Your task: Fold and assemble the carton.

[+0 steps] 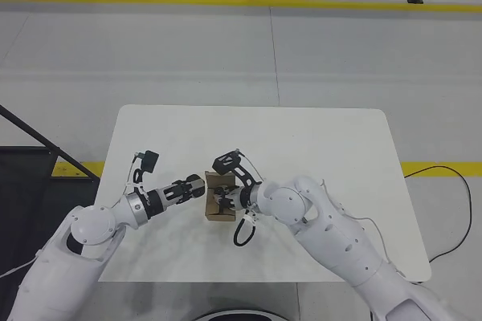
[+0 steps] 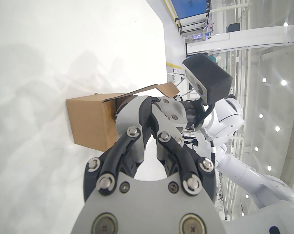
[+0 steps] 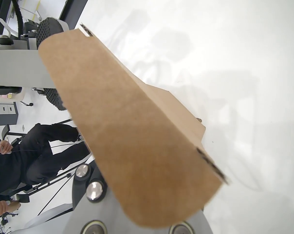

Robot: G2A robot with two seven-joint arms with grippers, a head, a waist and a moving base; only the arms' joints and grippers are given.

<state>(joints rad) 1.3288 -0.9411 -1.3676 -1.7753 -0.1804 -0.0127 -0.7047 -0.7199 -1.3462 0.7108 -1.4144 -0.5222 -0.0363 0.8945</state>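
White table, grey floor with a yellow line behind it. Both arms meet near the table's front middle. Carton, a small brown box up in the air above the table, sits right between the two grippers. Left gripper touches one side of it, and right gripper is on it from the opposite side. Left wrist view: left gripper's fingers are nearly together with just a thin slit, and nothing is seen pinched between them. Tips are at the carton's open end, with the box body just beside and ahead of one finger. A loose flap sticks out past the fingertips, tilted up off the box, toward the right arm's wrist. Right wrist view: a brown panel of the carton lies straight across the right gripper, close to the camera. It hides the fingers, so can't tell how far open that gripper is or whether it has hold of anything. Past the panel's far edge, the left gripper's black textured pad shows.
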